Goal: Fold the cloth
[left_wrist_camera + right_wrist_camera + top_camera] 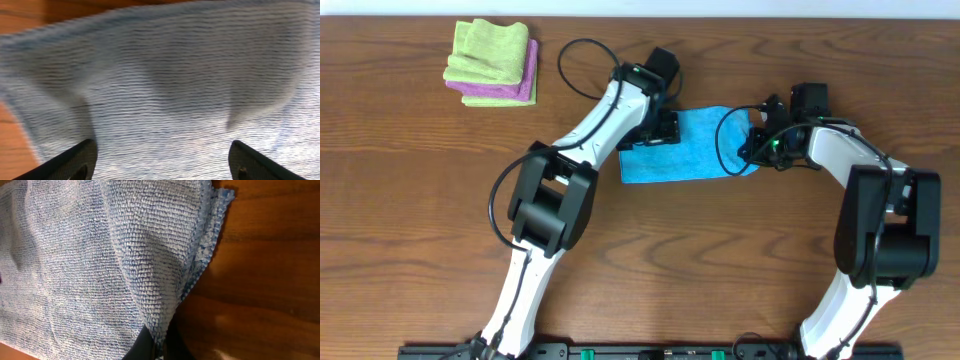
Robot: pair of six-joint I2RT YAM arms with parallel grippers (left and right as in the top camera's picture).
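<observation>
The sky-blue cloth [685, 150] lies folded into a strip on the table between my two arms. My left gripper [660, 128] hangs over its left end, jaws wide apart; in the left wrist view both dark fingertips [75, 162] stand spread above the cloth [170, 95], with only fabric between them. My right gripper [758, 150] is at the cloth's right end. In the right wrist view it [160, 347] is shut on the cloth's [100, 260] edge, a pinched fold rising from between the fingers.
A folded light green cloth [492, 48] lies on a purple cloth [525, 85] at the back left of the brown wooden table [420, 220]. Black cables loop off both arms near the blue cloth.
</observation>
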